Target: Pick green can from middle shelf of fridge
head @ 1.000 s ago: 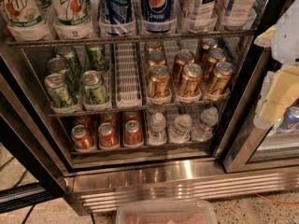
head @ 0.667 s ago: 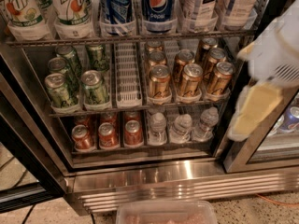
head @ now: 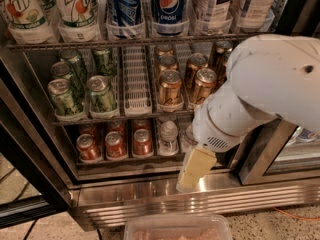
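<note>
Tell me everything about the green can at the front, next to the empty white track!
The green can is small and metal-looking, with green-and-white patterned sides and a silver lid. It stands upright at the front of the middle shelf, in a white lane. Nothing grips it: the gripper hangs low to its right, before the steel base of the fridge.

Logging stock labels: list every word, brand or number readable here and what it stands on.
"7UP": left bottle, top rack.
"pepsi": blue bottle, top rack.
Green cans, gold cans, red cans and white bottles: print too blurred to read.
Gripper, low in front of the fridge base: no text.
</note>
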`<state>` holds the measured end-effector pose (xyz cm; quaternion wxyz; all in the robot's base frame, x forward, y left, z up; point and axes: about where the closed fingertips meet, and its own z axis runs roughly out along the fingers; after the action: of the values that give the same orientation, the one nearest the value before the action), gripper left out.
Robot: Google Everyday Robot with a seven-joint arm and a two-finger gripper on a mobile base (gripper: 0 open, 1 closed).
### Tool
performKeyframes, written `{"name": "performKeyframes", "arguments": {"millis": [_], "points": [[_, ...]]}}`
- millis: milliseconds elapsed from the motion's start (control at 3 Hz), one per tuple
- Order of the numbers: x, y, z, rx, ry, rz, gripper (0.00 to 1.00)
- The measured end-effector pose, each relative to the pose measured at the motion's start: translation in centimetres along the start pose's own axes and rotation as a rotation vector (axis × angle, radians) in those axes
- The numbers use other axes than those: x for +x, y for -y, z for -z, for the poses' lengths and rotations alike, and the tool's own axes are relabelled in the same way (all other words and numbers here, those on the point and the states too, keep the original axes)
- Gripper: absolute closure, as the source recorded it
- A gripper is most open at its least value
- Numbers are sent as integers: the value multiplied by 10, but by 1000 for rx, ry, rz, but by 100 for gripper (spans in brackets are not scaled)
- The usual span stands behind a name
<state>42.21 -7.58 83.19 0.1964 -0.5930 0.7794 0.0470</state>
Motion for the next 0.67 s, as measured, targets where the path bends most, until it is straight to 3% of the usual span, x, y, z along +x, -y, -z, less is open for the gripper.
{"name": "performKeyframes", "arguments": {"millis": [333, 667], "points": [[0, 0, 1, 0, 0, 0, 0], [-19, -16, -15, -6, 67, 1, 0]]}}
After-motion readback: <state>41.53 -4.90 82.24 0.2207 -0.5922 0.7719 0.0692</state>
